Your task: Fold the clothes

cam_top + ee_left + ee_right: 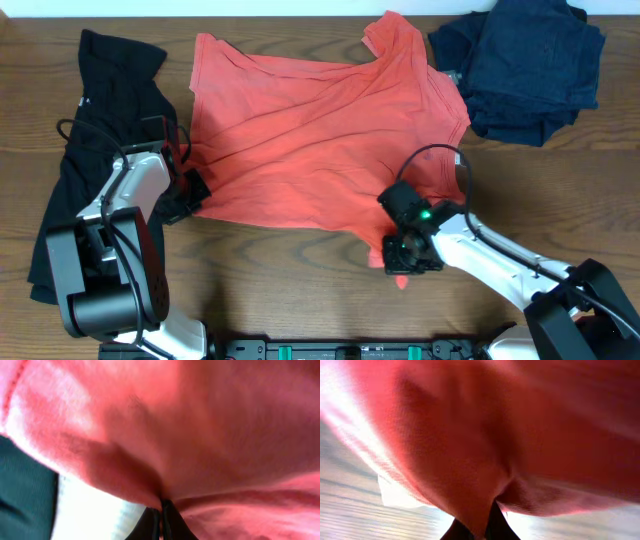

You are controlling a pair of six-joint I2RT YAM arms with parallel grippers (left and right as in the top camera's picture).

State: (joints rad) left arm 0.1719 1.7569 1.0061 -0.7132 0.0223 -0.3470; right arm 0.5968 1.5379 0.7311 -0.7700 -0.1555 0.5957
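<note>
While clamping coral-red T-shirt [320, 140] edge in clenched left gripper [193, 189], pinches its near corner between right gripper [402, 263] jaws too.

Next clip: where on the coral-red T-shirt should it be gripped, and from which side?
Grip the coral-red T-shirt at the left and right ends of its near edge, coming in from the robot's side. It lies spread flat, so probably only the edges offer cloth to pinch. The left gripper and right gripper are shut on it there.
</note>
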